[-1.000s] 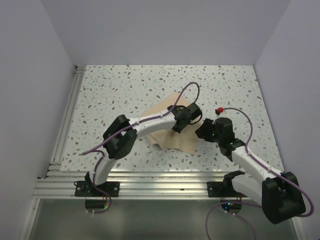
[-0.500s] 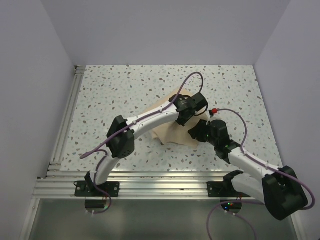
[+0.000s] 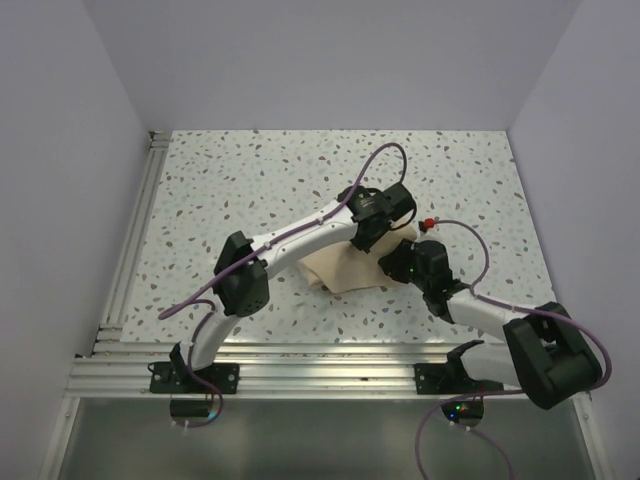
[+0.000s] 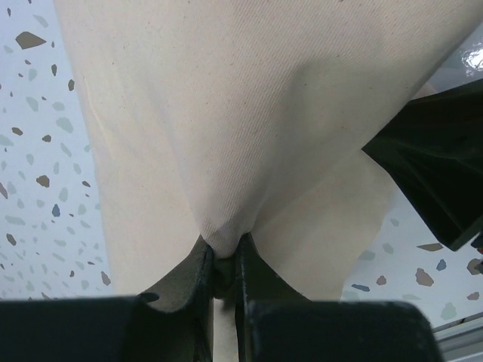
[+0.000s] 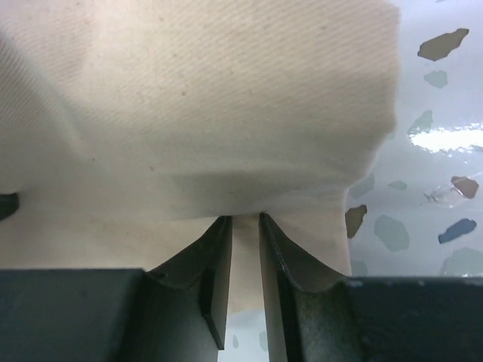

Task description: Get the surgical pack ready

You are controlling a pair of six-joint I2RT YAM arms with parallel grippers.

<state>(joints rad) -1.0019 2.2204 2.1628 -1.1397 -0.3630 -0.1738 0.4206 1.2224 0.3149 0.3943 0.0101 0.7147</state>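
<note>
The left tool [image 4: 223, 258] is pinching a fold of the pack [image 3: 335, 272], carried farther back. The right tool [image 5: 243, 243], having moved in, is closing at its edge, so wrapping is likely progressing.

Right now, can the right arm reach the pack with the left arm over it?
Likely yes: the right fingers are closing at the pack's edge; the left fingers pinch a fold, clear of them.
</note>
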